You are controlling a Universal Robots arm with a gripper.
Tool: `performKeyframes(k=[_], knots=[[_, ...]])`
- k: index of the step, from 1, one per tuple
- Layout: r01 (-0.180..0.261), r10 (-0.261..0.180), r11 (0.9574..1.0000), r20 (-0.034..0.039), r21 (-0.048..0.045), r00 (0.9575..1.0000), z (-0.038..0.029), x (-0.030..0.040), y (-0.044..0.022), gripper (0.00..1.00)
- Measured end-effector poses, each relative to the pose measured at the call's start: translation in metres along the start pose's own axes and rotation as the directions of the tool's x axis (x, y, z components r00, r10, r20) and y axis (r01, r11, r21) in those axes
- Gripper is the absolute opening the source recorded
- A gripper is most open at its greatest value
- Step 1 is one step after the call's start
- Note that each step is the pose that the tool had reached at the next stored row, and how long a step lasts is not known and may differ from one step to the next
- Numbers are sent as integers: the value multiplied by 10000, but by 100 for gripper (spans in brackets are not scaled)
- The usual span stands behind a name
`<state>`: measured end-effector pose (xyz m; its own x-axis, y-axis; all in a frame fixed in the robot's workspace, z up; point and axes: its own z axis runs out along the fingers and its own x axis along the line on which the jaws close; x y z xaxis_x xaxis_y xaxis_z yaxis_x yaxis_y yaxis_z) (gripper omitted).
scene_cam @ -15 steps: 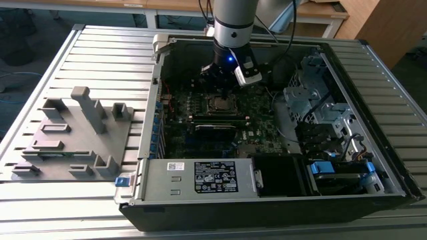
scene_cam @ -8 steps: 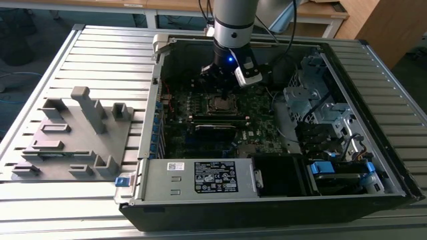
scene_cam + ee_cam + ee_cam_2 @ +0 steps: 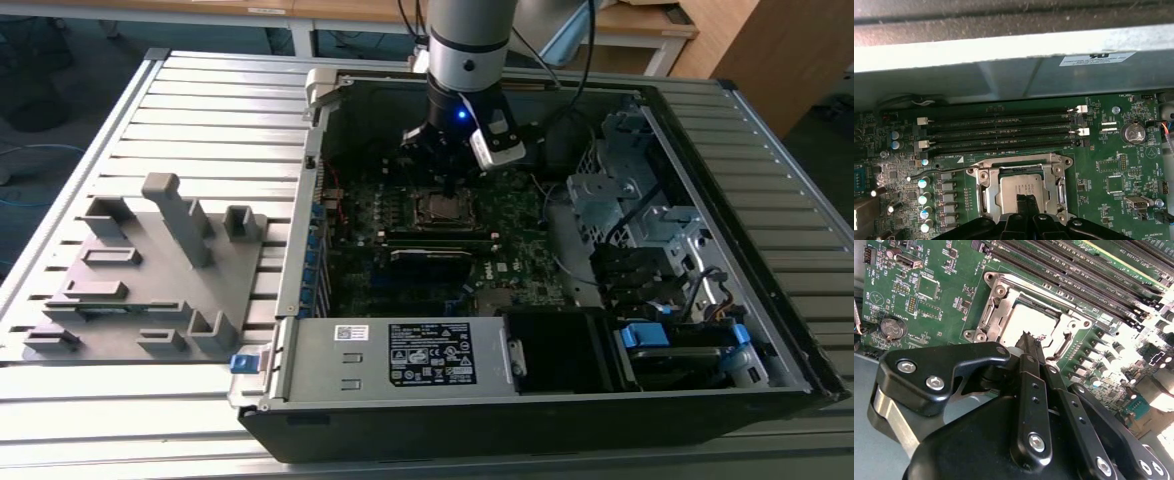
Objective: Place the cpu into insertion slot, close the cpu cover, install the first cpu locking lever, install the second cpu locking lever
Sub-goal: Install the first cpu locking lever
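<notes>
The end effector (image 3: 1027, 201), closed and empty, hovers over the cpu (image 3: 1015, 186), seated in the insertion slot (image 3: 1068, 162) beneath the lowered cpu cover (image 3: 985, 190). In the exterior view, a grey fixture (image 3: 147, 270) sits at 9 o'clock of the computer case (image 3: 534, 430).

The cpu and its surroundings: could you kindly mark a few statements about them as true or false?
1. The cpu lies on the motherboard, framed by the cpu cover. True.
2. The hand carries the cpu in the air. False: the hand is shut and empty, over the seated cpu.
3. A round coin battery sits on the motherboard. True.
4. The computer case stands upright and closed. False: it lies on its side, open on top.
5. The grey fixture block lies at the exterior view's right of the case. False: it lies at the exterior view's left.
</notes>
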<state>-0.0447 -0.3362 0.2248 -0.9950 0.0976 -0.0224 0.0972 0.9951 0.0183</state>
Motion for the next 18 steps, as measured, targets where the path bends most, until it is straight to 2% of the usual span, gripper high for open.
performKeyframes(k=[3,5,18], knots=[[1,-1,10000,0,1,10000,-4,0,0,10],[0,0,10000,0,0,10000,-59,-1,1,10],[1,-1,10000,0,0,10000,-72,-2,1,10]])
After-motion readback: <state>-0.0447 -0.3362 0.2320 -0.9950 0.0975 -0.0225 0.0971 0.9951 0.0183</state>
